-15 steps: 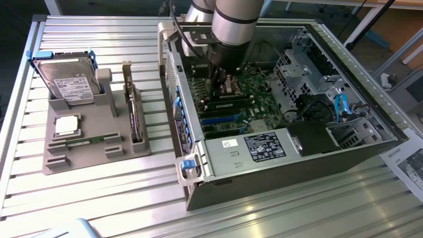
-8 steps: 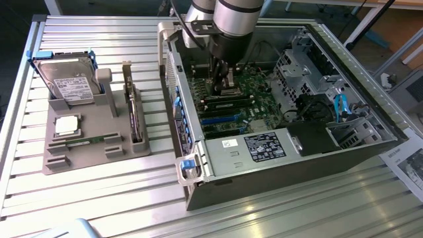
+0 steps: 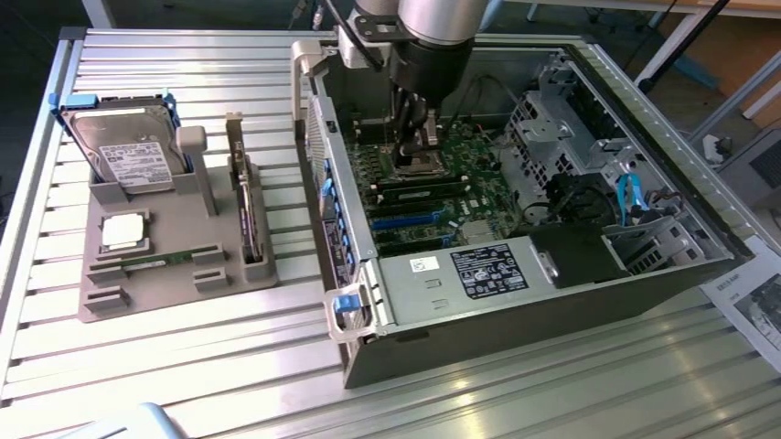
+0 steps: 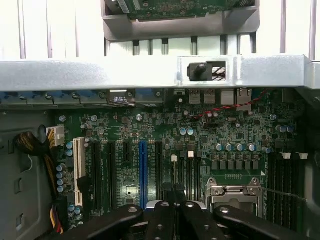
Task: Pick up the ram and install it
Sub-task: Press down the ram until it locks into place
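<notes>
Slatted table [image 3: 183,366], claw [image 3: 415,146] reaching into open case

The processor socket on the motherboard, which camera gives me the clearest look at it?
The wrist view: the processor socket sits near the lens, its metal frame and latch plain beside the pincer. In the exterior view the socket is small, deep inside the computer case, partly covered by the arm.

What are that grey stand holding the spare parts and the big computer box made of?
The grey stand looks like matte moulded or printed plastic: uniform dull grey, chunky slotted shapes, no shine. The computer case looks like bare sheet metal, probably steel or aluminium: silvery panels with folded edges and punched holes. The table under both appears to be ribbed aluminium, with bright reflective slats.
</notes>
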`<action>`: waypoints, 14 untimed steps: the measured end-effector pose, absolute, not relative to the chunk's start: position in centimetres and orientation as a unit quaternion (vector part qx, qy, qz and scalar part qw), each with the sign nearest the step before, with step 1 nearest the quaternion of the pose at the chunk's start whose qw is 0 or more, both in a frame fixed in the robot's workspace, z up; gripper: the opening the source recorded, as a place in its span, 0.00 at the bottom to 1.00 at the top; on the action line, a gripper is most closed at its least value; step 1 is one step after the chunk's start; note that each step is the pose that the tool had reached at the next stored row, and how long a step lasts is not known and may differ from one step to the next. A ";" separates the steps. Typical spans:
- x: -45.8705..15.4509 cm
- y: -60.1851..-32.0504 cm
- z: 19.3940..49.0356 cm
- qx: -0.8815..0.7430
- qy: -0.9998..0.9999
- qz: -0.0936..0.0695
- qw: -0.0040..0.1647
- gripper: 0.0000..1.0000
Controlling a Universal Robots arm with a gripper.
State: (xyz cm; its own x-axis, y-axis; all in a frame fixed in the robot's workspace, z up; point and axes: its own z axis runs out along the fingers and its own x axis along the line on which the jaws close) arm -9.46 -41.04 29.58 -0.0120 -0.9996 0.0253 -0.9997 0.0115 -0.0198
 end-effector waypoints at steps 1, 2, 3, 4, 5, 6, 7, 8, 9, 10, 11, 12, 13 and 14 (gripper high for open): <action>-9.5 -41.0 29.6 0.703 -0.711 0.016 0.002 0.10; -9.5 -41.0 29.6 0.703 -0.711 0.016 0.002 0.10; -9.5 -41.0 29.6 0.703 -0.711 0.016 0.002 0.10; -9.5 -41.0 29.6 0.703 -0.711 0.016 0.002 0.10; -9.4 -41.0 29.6 0.703 -0.711 0.016 0.002 0.10; -9.4 -41.0 29.6 0.703 -0.711 0.016 0.002 0.10; -9.2 -41.0 29.6 0.703 -0.711 0.016 0.002 0.10; -8.8 -41.0 29.6 0.703 -0.711 0.016 0.002 0.10; -8.6 -41.0 29.6 0.703 -0.711 0.016 0.002 0.10; -8.3 -41.0 29.6 0.703 -0.711 0.016 0.002 0.10; -8.1 -41.0 29.6 0.703 -0.711 0.016 0.002 0.10; -7.8 -41.0 29.6 0.703 -0.711 0.016 0.002 0.10; -7.5 -41.0 29.6 0.703 -0.711 0.016 0.002 0.10; -7.3 -41.0 29.6 0.703 -0.711 0.016 0.002 0.10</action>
State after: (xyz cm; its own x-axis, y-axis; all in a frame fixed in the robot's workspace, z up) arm -7.33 -41.03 29.59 -0.0122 -0.9996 0.0255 -0.9997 0.0117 -0.0197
